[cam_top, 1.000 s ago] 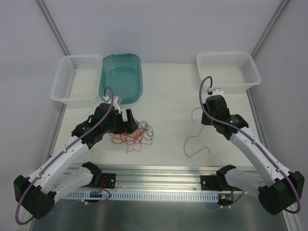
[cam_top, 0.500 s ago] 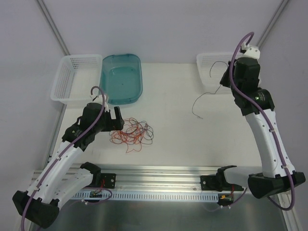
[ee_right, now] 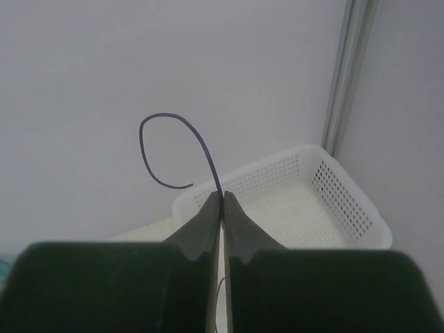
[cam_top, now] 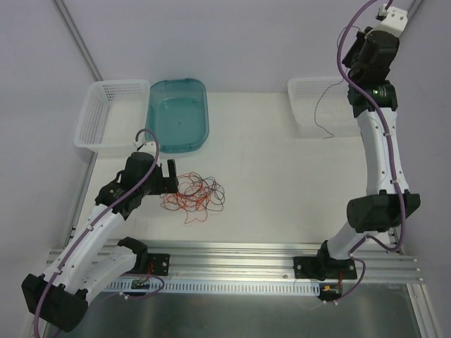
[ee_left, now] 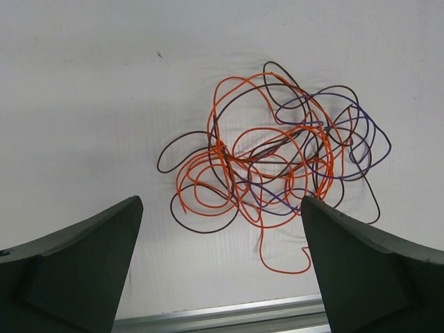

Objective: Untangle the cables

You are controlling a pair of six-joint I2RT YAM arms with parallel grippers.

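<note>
A tangle of orange-red, black and dark purple cables [cam_top: 194, 193] lies on the table left of centre, and in the left wrist view [ee_left: 220, 149] it sits ahead of the fingers. My left gripper [cam_top: 169, 174] is open and empty just left of the tangle, jaws wide apart [ee_left: 220, 208]. My right gripper [cam_top: 351, 70] is raised high above the right basket and shut on one dark purple cable [ee_right: 208, 149]. That cable [cam_top: 319, 113] hangs free below it, with its lower end over the basket's front edge.
A white mesh basket [cam_top: 301, 105] stands at the back right, seen below the right fingers [ee_right: 333, 187]. Another white basket [cam_top: 88, 120] and a teal tray [cam_top: 150, 116] stand at the back left. A metal rail [cam_top: 232, 253] runs along the near edge.
My right arm has swung up and back, lifting the single cable off the table to above the right basket. My left gripper has drawn back off the tangle to its left.
</note>
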